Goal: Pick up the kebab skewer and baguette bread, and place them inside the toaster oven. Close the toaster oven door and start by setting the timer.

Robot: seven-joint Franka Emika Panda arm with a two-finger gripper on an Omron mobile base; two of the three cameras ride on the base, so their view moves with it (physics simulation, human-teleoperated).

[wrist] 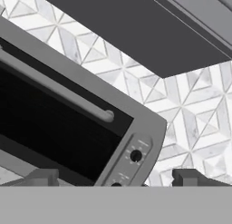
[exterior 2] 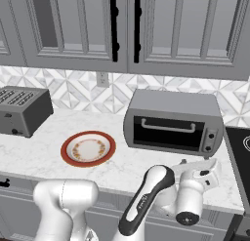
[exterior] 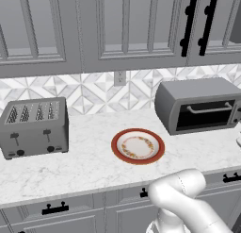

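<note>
The toaster oven (exterior: 197, 104) (exterior 2: 173, 120) stands at the back right of the counter. Its door (exterior: 207, 114) (exterior 2: 167, 132) (wrist: 45, 128) is up against the front, dark glass with a silver bar handle. My gripper (exterior 2: 197, 165) (wrist: 115, 180) hovers low in front of the oven's right end, open, with nothing between the fingers. In the hand view the oven's control panel with a round knob (wrist: 135, 156) sits between the two fingertips (wrist: 43, 177). The kebab skewer and the baguette bread are out of view.
A red-rimmed plate (exterior: 138, 146) (exterior 2: 88, 149) lies bare on the marble counter (exterior: 84, 161), left of the oven. A grey four-slot toaster (exterior: 34, 127) (exterior 2: 22, 110) stands at the far left. A dark cooktop (exterior 2: 239, 152) borders the oven's right. Wall cabinets hang above.
</note>
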